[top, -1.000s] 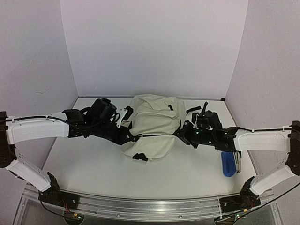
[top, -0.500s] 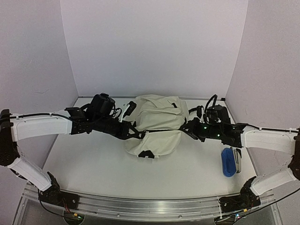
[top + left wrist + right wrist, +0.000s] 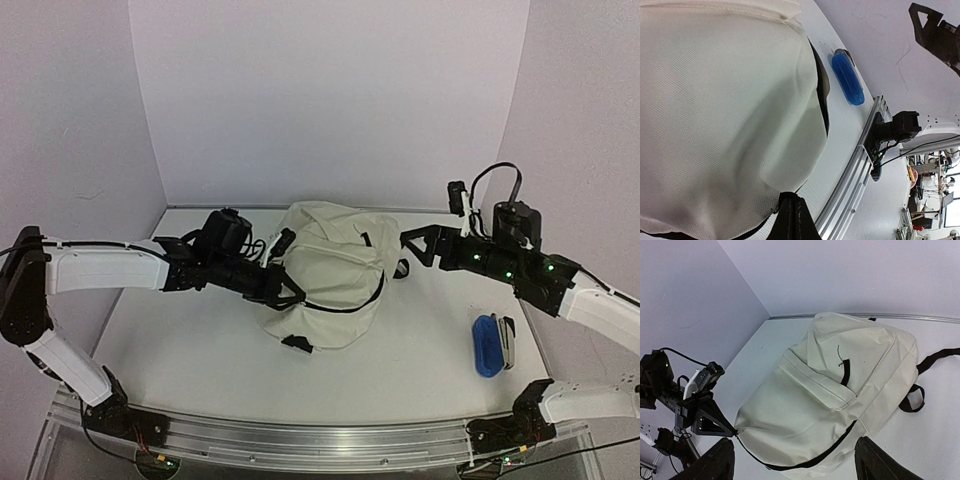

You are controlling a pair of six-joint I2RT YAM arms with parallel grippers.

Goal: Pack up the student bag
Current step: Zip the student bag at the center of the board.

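Observation:
The student bag [image 3: 330, 265] is a cream canvas backpack with black trim, lying mid-table with its front pocket [image 3: 832, 382] up. My left gripper [image 3: 291, 293] is shut on the bag's near-left edge, pinching the canvas at the black zipper trim [image 3: 790, 199]. That same grip shows in the right wrist view, left gripper [image 3: 726, 429]. My right gripper [image 3: 411, 247] hangs open above and right of the bag, touching nothing; its fingers [image 3: 717, 462] frame the bag from above. Black straps [image 3: 935, 357] trail from the bag's right side.
A blue case [image 3: 486, 346] lies at the table's right, with a grey object [image 3: 507, 341] against it; the blue case [image 3: 847, 79] also shows beyond the bag. An aluminium rail [image 3: 300, 440] runs along the near edge. White walls close in the back and sides.
My right gripper opened, let go of the bag's right side and lifted back to the right. The bag's opening sagged and the bag settled. My left gripper kept its grip.

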